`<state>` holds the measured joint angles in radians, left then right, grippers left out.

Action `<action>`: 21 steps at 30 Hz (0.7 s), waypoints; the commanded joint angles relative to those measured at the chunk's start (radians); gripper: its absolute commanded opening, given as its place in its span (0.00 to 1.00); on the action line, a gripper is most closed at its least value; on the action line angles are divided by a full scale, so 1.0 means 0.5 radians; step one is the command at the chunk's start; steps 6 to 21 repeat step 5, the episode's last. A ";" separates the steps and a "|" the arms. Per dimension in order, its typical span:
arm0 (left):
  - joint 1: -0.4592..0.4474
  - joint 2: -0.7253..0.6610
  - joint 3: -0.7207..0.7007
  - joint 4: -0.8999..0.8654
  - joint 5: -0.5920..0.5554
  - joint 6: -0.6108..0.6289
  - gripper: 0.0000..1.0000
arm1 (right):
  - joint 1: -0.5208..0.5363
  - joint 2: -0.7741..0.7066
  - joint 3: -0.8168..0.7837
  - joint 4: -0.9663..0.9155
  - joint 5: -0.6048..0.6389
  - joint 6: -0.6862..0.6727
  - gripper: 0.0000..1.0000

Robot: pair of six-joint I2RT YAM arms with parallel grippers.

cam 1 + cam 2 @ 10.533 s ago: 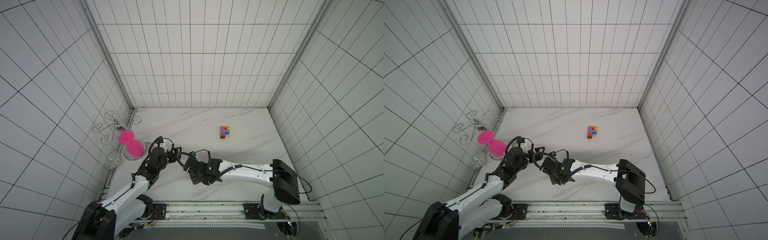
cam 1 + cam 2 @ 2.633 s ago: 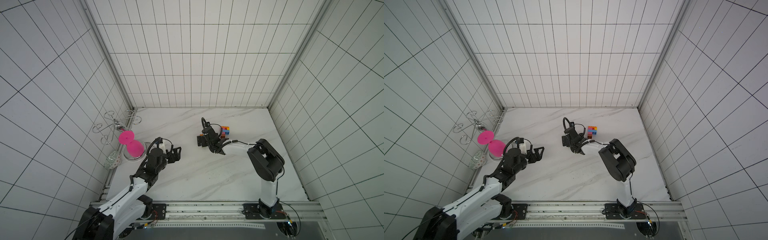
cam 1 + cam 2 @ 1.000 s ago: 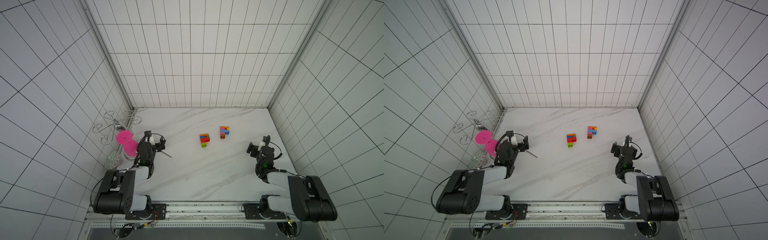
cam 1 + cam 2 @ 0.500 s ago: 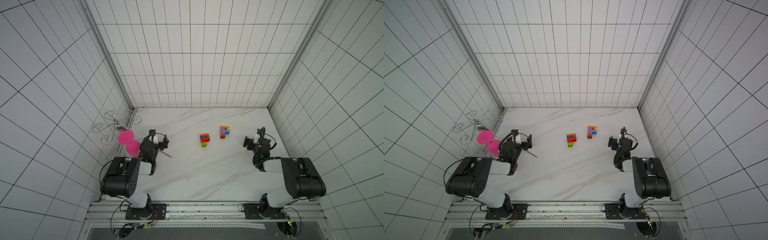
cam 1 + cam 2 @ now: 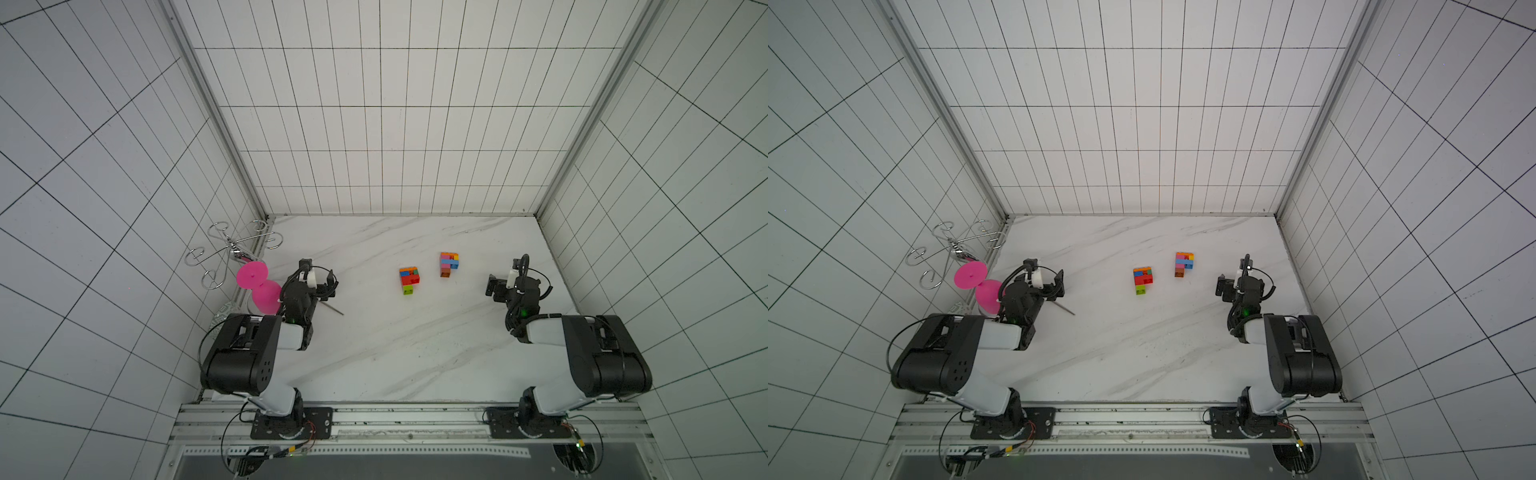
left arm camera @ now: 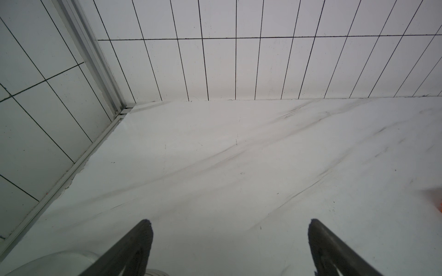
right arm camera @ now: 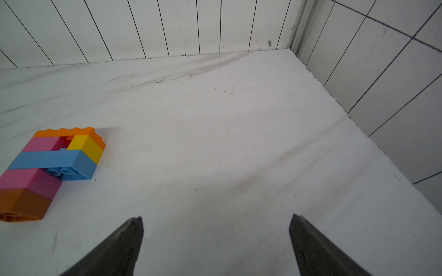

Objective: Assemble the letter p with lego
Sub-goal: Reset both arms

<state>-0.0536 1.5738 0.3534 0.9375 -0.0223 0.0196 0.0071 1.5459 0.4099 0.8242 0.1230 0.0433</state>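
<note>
Robot lab test cell: white gridded wall panels (image 5: 374, 124) box in a marble-look tabletop (image 5: 374, 357), my left arm (image 5: 249, 353) and right arm (image 5: 598, 357) bolted to an aluminium rail (image 5: 415, 419).

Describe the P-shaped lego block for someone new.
On the white marble tabletop, near its middle, the P-shaped lego block lies on the right gripper side. Unlike the red-and-green lego cluster beside it, it shows pink, blue and yellow bricks and a brown foot.

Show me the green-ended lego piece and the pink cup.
green-ended lego piece (image 5: 407, 289): in a top view, on its green brick.
pink cup (image 5: 252, 275): in a top view, on its round upper end.
</note>
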 commanded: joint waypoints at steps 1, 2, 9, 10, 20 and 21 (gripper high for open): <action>-0.006 -0.031 0.028 0.021 -0.011 0.038 0.97 | -0.014 0.004 0.045 0.000 -0.018 -0.003 0.99; -0.006 -0.032 0.027 0.021 -0.008 0.038 0.97 | -0.014 0.004 0.042 0.003 -0.019 -0.004 0.99; -0.006 -0.031 0.028 0.021 -0.010 0.039 0.97 | -0.014 -0.009 0.024 0.026 -0.011 -0.010 0.99; -0.006 -0.031 0.028 0.021 -0.010 0.039 0.97 | -0.014 -0.009 0.024 0.026 -0.011 -0.010 0.99; -0.006 -0.031 0.028 0.021 -0.010 0.039 0.97 | -0.014 -0.009 0.024 0.026 -0.011 -0.010 0.99; -0.006 -0.031 0.028 0.021 -0.010 0.039 0.97 | -0.014 -0.009 0.024 0.026 -0.011 -0.010 0.99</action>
